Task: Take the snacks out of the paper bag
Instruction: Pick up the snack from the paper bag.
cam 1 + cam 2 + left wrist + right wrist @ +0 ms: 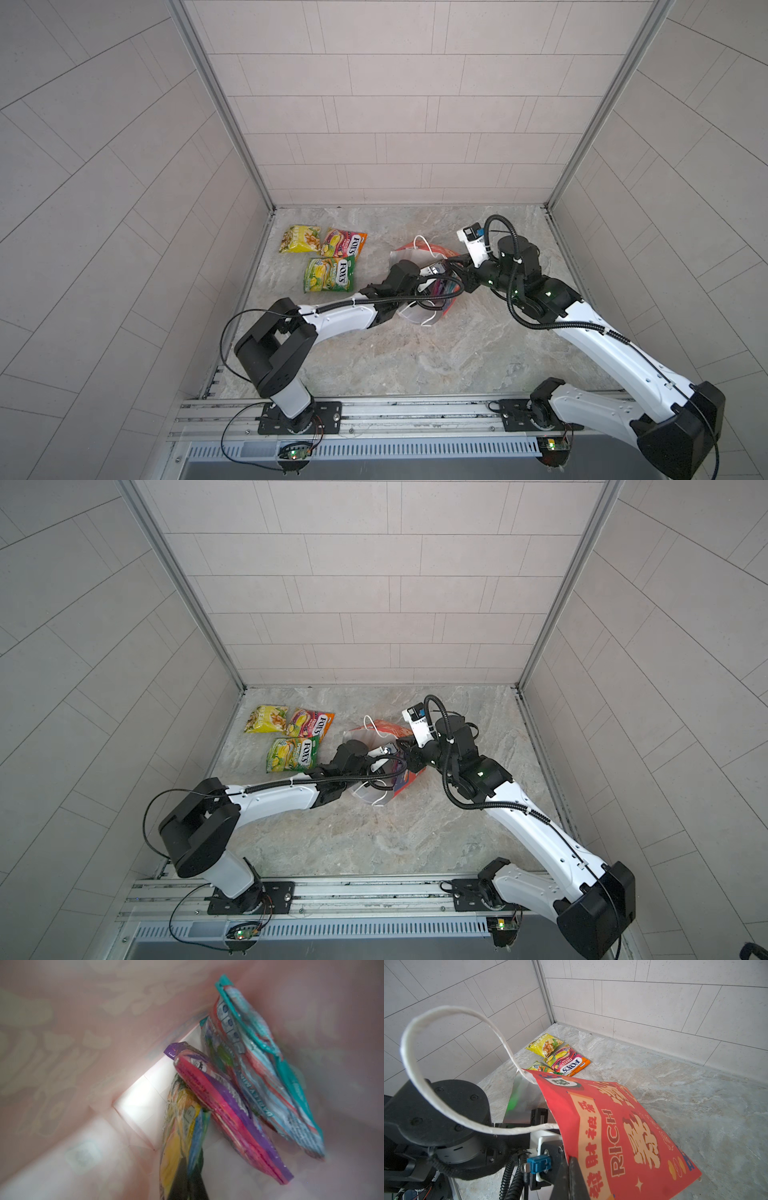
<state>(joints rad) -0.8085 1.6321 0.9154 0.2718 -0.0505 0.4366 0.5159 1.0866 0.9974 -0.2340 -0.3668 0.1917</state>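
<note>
The red paper bag (432, 249) (390, 729) (623, 1136) lies tilted mid-table with its mouth toward my arms. My right gripper (574, 1176) (451, 261) is shut on the bag's upper rim and holds it up. My left gripper (187, 1186) reaches inside the bag and is shut on the end of a yellow snack packet (178, 1147). Beside that packet, inside the bag, lean a purple packet (224, 1109) and a teal packet (259, 1064). From above, the left fingers are hidden by the bag.
Three snacks lie on the table at back left: a plain yellow packet (300, 240) (545, 1044), a pink-orange FOX'S packet (344, 245) (568, 1061) and a green FOX'S packet (328, 275) (293, 754). A white cord handle (446, 1105) loops up from the bag's rim. Tiled walls enclose three sides.
</note>
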